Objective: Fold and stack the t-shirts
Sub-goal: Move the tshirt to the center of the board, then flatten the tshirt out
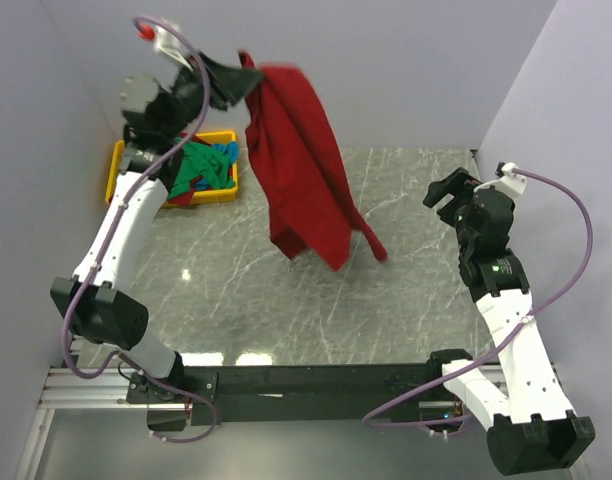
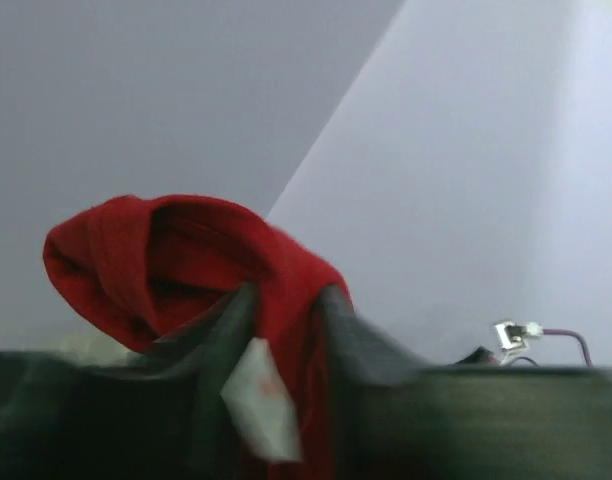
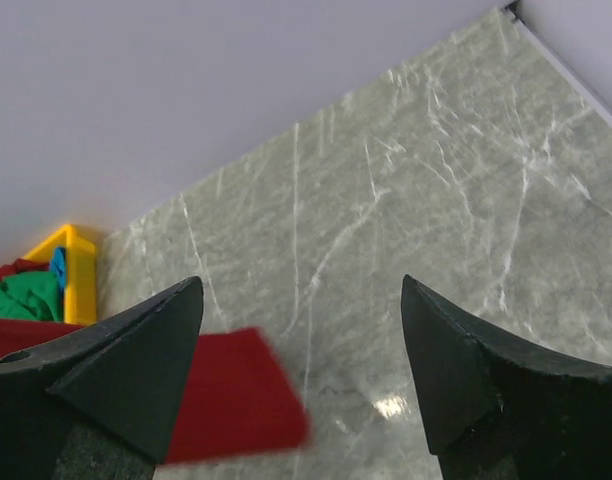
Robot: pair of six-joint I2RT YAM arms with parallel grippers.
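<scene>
Deep red t-shirt hangs pinched in left tool at eleven o'clock; right tool gapes empty at three.

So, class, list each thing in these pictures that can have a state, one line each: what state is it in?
left hand: raised, closed on red cloth.
red t-shirt: unfolded, hanging from that hand.
right hand: open, empty, above the table.
yellow tray: on the table, holding shirts.
green and blue shirts: crumpled, unfolded, in the tray.
</scene>
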